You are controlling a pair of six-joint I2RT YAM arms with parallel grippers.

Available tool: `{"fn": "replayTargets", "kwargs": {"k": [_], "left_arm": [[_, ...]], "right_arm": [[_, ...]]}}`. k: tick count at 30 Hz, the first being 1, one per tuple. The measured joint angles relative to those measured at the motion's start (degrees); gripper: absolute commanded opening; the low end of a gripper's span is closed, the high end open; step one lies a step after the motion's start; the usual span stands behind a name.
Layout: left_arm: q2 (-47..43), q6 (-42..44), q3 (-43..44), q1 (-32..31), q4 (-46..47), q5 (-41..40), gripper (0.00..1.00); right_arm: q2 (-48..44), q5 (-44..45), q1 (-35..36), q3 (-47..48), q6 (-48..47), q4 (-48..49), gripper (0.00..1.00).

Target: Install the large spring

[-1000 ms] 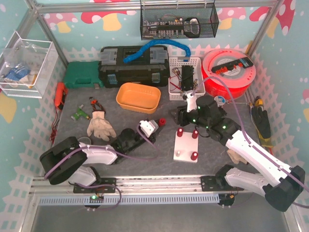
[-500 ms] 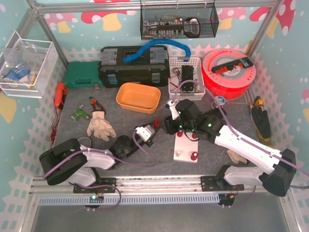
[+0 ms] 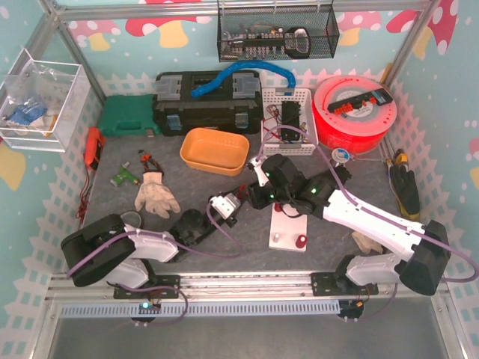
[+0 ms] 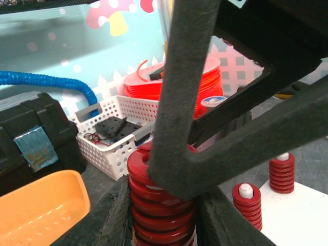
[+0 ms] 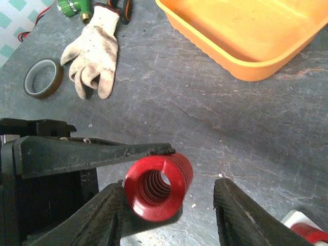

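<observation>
Right wrist view: my right hand (image 5: 170, 185) has its fingers apart, straddling the large red spring (image 5: 154, 190), a gap showing on one side. My left hand (image 4: 163, 220) is clamped on that spring, holding it over the grey worktop (image 5: 215, 102). White post plate (image 4: 302, 205) to my left hand's right, orange tray (image 5: 246, 36) ahead of my right.

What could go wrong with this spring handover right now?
The left gripper clamps the large spring, while the right gripper straddles it with jaws not yet shut; release too early and the spring may drop and roll across the table. The two grippers' fingers crowd together, so closing could knock or twist the spring.
</observation>
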Motion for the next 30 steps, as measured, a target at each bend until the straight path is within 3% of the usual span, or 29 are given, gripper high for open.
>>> {"fn": "replayTargets", "kwargs": {"k": [7, 13, 19, 22, 24, 28, 30], "left_arm": [[0.0, 0.66, 0.0, -0.17, 0.04, 0.07, 0.09], [0.0, 1.66, -0.02, -0.37, -0.07, 0.04, 0.14], [0.0, 1.73, -0.07, -0.42, -0.11, -0.04, 0.37], [-0.02, 1.7, -0.07, -0.48, 0.13, -0.17, 0.53], [-0.15, 1.64, -0.07, -0.52, 0.5, -0.42, 0.7], [-0.33, 1.4, 0.09, -0.55, 0.61, -1.44, 0.85], [-0.33, 1.2, 0.13, -0.52, 0.72, -2.27, 0.97]], "right_arm": [[2.91, -0.26, 0.46, 0.46, -0.02, 0.98, 0.48], [3.5, -1.18, 0.61, 0.46, -0.22, 1.95, 0.27], [3.39, -0.13, 0.81, 0.46, -1.05, 1.86, 0.0], [2.82, 0.76, 1.14, 0.11, -0.98, 1.9, 0.0], [1.84, 2.23, 1.09, -0.66, -0.96, 1.7, 0.0], [-0.94, 5.77, 1.03, -2.32, -0.61, 1.09, 0.0], [-2.84, 7.37, 1.03, -3.15, -0.57, 0.72, 0.0]]}}
